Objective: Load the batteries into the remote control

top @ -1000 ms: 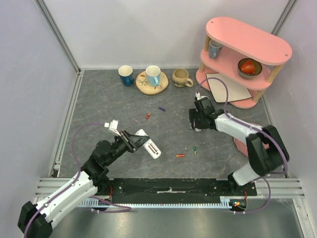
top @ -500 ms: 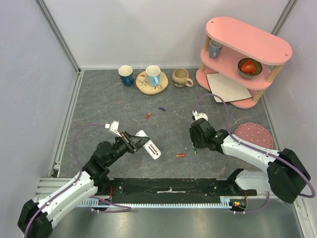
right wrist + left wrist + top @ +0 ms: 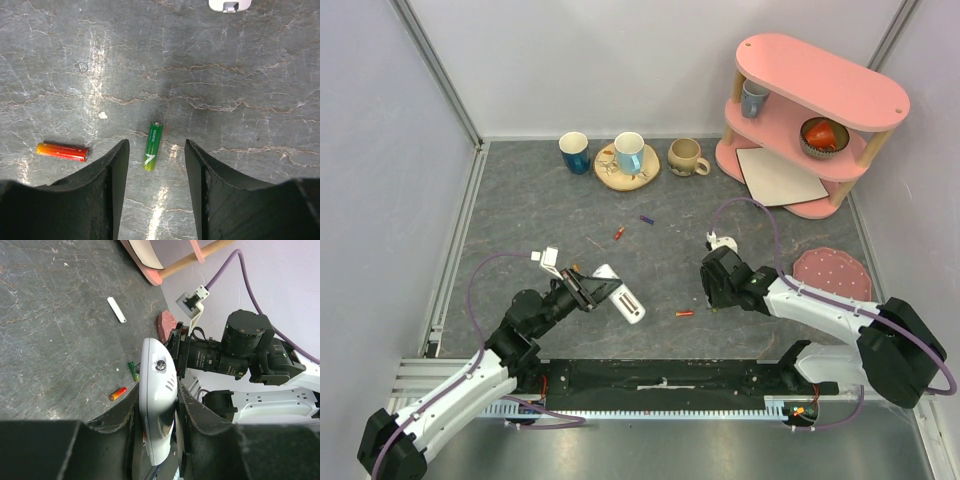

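The green battery (image 3: 153,139) is lying flat on the table (image 3: 520,220), pointing roughly from 12 to 6 o'clock in the right wrist view. The right pincer (image 3: 713,295) is hovering directly over it, partly open. One finger is standing on either side of the battery and neither is touching it, so this pincer is holding nothing.

The cell is likely light, rigid and smooth. Being round, it would roll or squirt out if pinched off-centre. The safest hold is probably across its middle, with the pads closing squarely on the barrel and both ends left free for seating.

A red-orange battery (image 3: 62,151) is lying at 9 o'clock of the green one, well clear of the fingers.

The remote control (image 3: 623,293) is sitting toward 9 o'clock of the right pincer in the top view. The left pincer (image 3: 595,290) is clamping it tightly by its front and back faces and holding it off the table. The remote's shell looks stiff but slick, so that grip will need to resist pushing.

Two more batteries, one red (image 3: 619,233) and one purple (image 3: 646,219), are lying toward 12 o'clock of the remote.
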